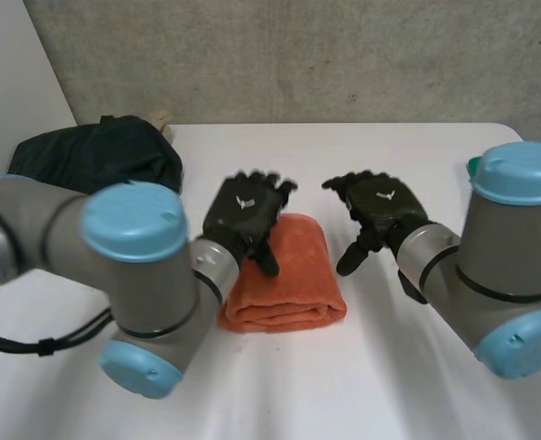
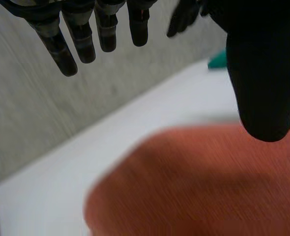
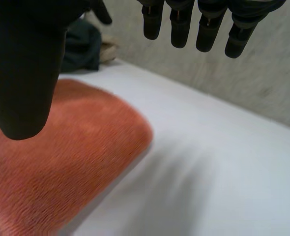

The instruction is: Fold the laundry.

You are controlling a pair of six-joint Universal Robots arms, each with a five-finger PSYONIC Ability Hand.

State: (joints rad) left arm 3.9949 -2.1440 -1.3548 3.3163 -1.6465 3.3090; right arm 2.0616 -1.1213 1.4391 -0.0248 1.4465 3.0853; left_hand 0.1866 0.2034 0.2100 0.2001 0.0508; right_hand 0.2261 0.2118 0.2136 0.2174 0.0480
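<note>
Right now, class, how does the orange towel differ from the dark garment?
The orange towel is folded neatly; the dark garment lies in a rumpled heap. The towel sits mid-table by the left hand; the garment is off at the far left. Both rest on the white table.

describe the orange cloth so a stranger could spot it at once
On the white table, look at the middle, by the left hand. The cloth there is neatly folded and orange, unlike the dark rumpled heap at the far left.
</note>
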